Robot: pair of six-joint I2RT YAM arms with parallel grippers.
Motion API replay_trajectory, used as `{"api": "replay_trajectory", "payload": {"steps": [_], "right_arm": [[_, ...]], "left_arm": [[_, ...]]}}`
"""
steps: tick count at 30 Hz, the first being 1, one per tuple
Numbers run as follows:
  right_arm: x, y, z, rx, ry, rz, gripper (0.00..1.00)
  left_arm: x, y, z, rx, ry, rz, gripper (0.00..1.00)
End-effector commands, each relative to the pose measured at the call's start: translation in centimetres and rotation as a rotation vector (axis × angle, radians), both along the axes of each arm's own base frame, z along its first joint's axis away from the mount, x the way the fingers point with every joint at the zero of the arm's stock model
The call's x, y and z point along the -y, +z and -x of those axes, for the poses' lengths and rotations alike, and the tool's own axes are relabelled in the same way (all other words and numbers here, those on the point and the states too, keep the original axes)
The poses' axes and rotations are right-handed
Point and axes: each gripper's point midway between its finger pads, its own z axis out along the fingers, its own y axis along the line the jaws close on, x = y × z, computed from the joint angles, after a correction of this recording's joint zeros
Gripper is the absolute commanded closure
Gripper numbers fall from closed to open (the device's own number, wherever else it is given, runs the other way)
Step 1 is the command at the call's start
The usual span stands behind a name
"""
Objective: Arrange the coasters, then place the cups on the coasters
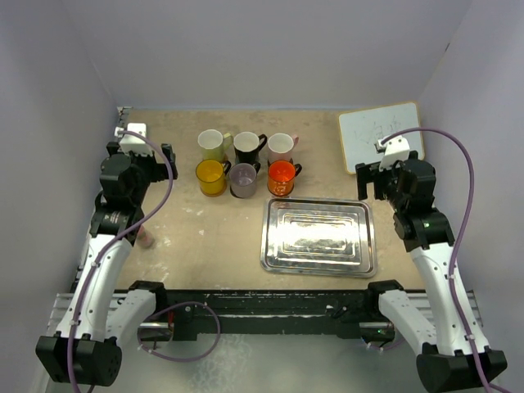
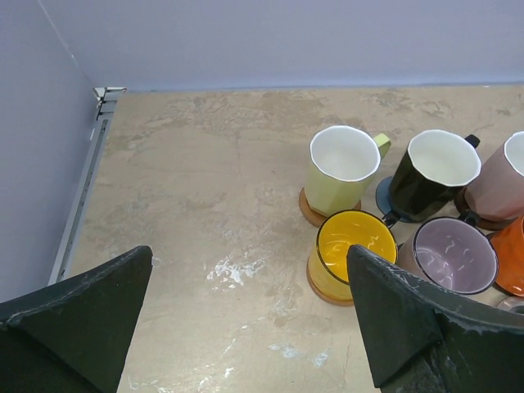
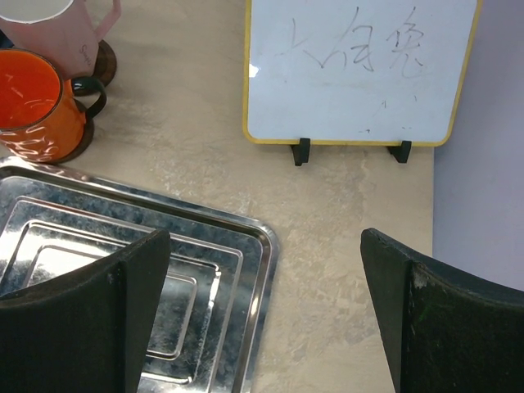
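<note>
Steel tray fills lower left. Orange-red cup at tray's far edge, on a dark coaster. Pinkish cup beyond it, on a brown coaster. Whiteboard well beyond tray's right corner. Right gripper spread wide above tray's right edge.

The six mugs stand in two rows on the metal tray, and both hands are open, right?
Not on the tray: the top view shows the mugs in two rows on coasters beyond it. Left hand and right hand are open.
</note>
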Motion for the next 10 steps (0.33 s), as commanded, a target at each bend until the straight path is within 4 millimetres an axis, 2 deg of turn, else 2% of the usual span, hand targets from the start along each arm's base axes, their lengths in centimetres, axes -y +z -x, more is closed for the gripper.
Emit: {"api": "replay_trajectory", "payload": {"steps": [1, 10], "right_arm": [[0.52, 1.20, -0.35, 0.053, -0.022, 0.015, 0.00], [0.61, 1.14, -0.36, 0.054, -0.024, 0.020, 0.00]], "left_arm": [[-0.17, 1.87, -0.06, 0.075, -0.005, -0.001, 0.00], [0.00, 1.55, -0.09, 0.067, -0.019, -0.004, 0.00]]}}
